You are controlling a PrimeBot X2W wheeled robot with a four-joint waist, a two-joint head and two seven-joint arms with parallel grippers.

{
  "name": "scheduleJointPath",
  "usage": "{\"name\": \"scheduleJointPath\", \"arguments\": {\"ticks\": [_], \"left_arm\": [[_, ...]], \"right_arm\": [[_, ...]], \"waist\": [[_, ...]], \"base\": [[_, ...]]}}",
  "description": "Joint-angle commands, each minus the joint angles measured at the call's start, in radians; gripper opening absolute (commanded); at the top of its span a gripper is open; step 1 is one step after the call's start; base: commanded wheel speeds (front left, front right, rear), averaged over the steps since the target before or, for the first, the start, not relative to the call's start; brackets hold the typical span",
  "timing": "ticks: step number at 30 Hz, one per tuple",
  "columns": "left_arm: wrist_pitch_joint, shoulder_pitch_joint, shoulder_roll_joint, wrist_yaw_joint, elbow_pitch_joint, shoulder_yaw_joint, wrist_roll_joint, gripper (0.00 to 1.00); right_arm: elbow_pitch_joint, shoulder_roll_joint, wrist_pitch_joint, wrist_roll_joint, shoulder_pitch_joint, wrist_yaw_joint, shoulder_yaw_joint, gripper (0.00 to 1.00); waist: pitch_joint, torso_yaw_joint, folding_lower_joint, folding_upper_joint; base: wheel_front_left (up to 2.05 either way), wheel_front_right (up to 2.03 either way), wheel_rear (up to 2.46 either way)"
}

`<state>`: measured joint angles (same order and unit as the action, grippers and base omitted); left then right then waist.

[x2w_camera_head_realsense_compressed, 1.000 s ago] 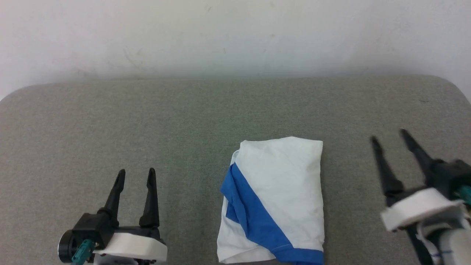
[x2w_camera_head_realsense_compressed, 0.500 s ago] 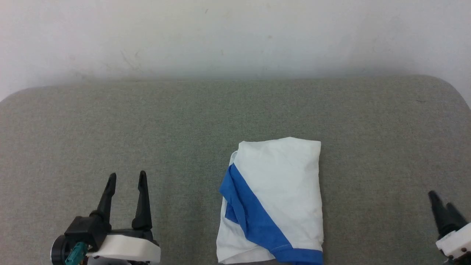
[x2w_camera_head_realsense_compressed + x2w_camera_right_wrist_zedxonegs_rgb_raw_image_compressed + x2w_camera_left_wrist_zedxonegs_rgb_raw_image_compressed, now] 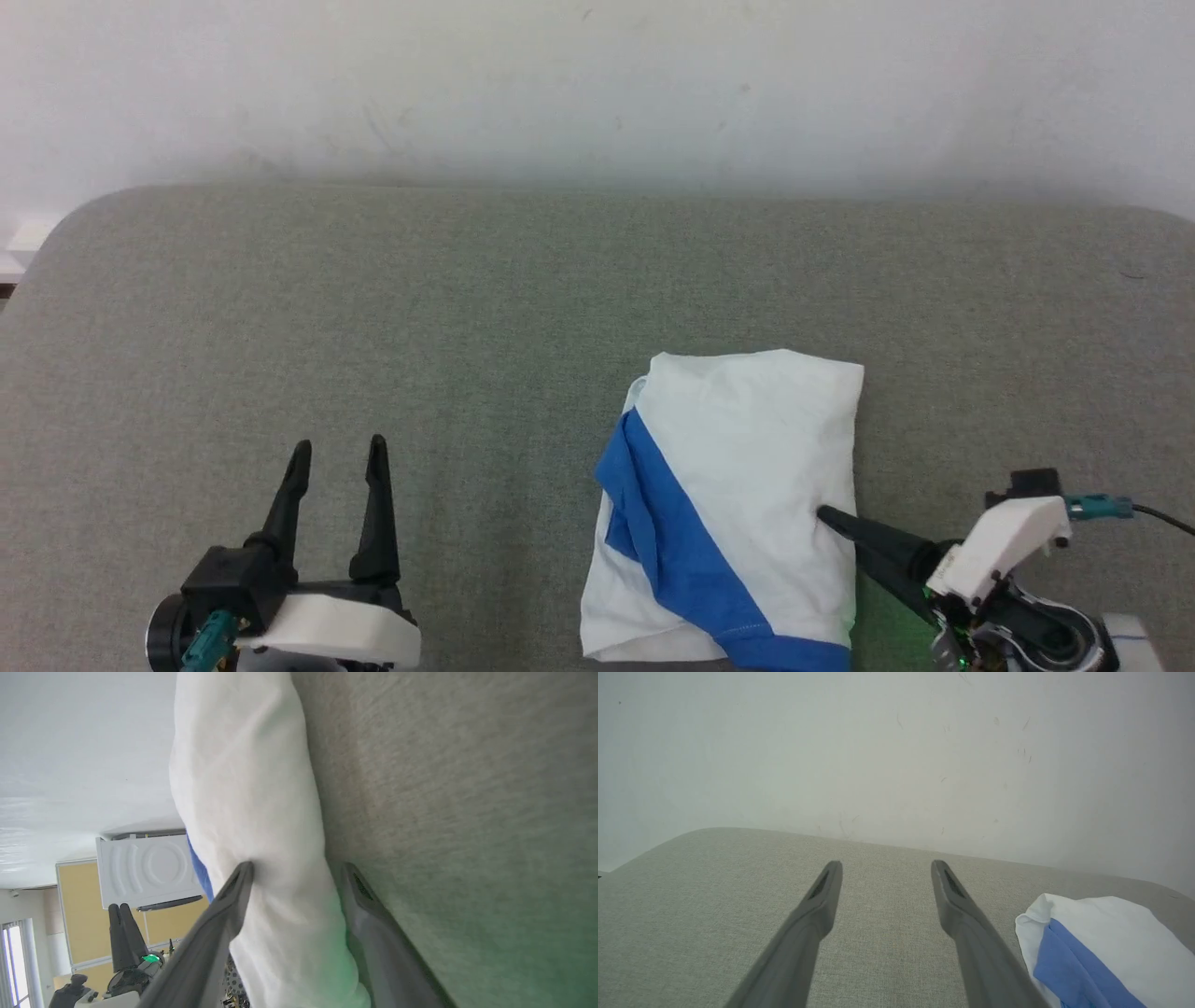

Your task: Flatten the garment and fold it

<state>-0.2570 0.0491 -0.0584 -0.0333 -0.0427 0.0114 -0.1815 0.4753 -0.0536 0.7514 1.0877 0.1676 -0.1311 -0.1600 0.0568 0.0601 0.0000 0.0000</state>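
Observation:
The garment lies folded into a rough rectangle on the grey-green padded surface, white with a blue band slanting across its left side. It also shows in the left wrist view, garment, and in the right wrist view, garment. My right gripper is turned on its side and points left. It is open, one finger lying on top of the garment's right edge and the other beside it on the surface; right gripper. My left gripper stands open and empty, well left of the garment; left gripper.
A white wall rises just behind the padded surface, whose far corners are rounded. Bare padding stretches left of and behind the garment. A black cable trails from the right wrist.
My right gripper dropped to the lower right corner, then came back turned sideways with its fingers astride the garment's right edge. The head camera shifted a little. The left gripper barely moved.

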Motion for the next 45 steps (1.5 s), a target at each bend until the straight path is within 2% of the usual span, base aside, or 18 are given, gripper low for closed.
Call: {"name": "scheduleJointPath", "arguments": {"ticks": [1, 3, 6, 7, 9, 12, 16, 19, 25, 29, 36, 40, 45], "left_arm": [[-0.005, -0.015, 0.004, -0.002, -0.005, -0.005, 0.000, 1.00], [-0.005, -0.020, 0.004, -0.004, -0.010, -0.007, -0.001, 1.00], [-0.005, -0.028, 0.005, -0.005, -0.014, -0.012, -0.002, 1.00], [-0.005, -0.030, 0.005, -0.005, -0.014, -0.013, -0.002, 1.00], [-0.005, -0.032, 0.006, -0.004, -0.014, -0.013, -0.003, 1.00], [-0.005, -0.029, 0.006, -0.002, -0.013, -0.011, -0.005, 1.00], [-0.005, -0.021, 0.007, 0.000, -0.011, -0.008, -0.004, 1.00], [-0.005, -0.015, 0.007, -0.002, -0.007, -0.008, -0.001, 1.00], [-0.005, -0.012, 0.007, -0.003, 0.010, 0.004, 0.007, 1.00], [-0.005, -0.027, 0.007, -0.004, 0.024, 0.004, 0.007, 1.00], [-0.005, -0.098, 0.001, -0.018, 0.041, -0.027, 0.046, 1.00], [-0.005, -0.142, -0.007, -0.028, 0.042, -0.044, 0.061, 1.00], [-0.005, -0.218, -0.030, -0.042, 0.044, -0.068, 0.084, 1.00]], "right_arm": [[0.030, 0.003, -0.014, 0.042, 0.032, 0.000, 0.025, 1.00], [0.078, 0.003, -0.036, 0.098, 0.067, 0.000, 0.061, 1.00], [0.139, 0.003, -0.070, 0.114, 0.106, 0.000, 0.110, 1.00], [0.151, 0.003, -0.078, 0.107, 0.115, 0.000, 0.125, 0.71], [0.170, 0.003, -0.092, 0.100, 0.127, 0.000, 0.144, 0.00], [0.165, -0.010, -0.118, 0.075, 0.134, 0.000, 0.178, 0.00], [0.105, -0.065, -0.202, -0.007, 0.132, 0.000, 0.248, 0.00], [0.050, -0.144, -0.265, -0.137, 0.128, 0.000, 0.341, 0.00], [-0.017, -0.291, -0.273, -0.400, 0.150, 0.000, 0.526, 0.00], [-0.032, -0.372, -0.225, -0.502, 0.166, 0.000, 0.592, 0.00], [0.045, -0.475, -0.213, -0.580, 0.230, 0.000, 0.586, 0.00], [0.111, -0.506, -0.249, -0.608, 0.270, 0.000, 0.568, 0.00], [0.254, -0.541, -0.353, -0.672, 0.365, 0.000, 0.537, 0.00]], "waist": [[0.001, 0.015, 0.0000, 0.0000], [0.005, 0.022, 0.0000, 0.0000], [0.009, 0.032, 0.0000, 0.0000], [0.010, 0.034, 0.0000, 0.0000], [0.010, 0.036, 0.0000, 0.0000], [0.006, 0.032, 0.0000, 0.0000], [-0.004, 0.010, 0.0000, 0.0000], [-0.009, -0.021, 0.0000, 0.0000], [0.012, -0.139, 0.0000, 0.0000], [0.045, -0.233, 0.0000, 0.0000], [0.161, -0.349, 0.0000, 0.0000], [0.222, -0.369, 0.0000, 0.0000], [0.315, -0.378, 0.0000, 0.0000]], "base": [[0.00, 0.00, 0.00], [0.00, 0.00, 0.00], [0.00, 0.00, 0.00], [0.00, 0.00, 0.00], [0.00, 0.00, 0.00], [0.00, 0.00, 0.00], [0.00, 0.00, 0.00], [0.00, 0.00, 0.00], [0.00, 0.00, 0.00], [0.00, 0.00, 0.00], [0.00, 0.00, 0.00], [0.00, 0.00, 0.00], [0.00, 0.00, 0.00]]}}
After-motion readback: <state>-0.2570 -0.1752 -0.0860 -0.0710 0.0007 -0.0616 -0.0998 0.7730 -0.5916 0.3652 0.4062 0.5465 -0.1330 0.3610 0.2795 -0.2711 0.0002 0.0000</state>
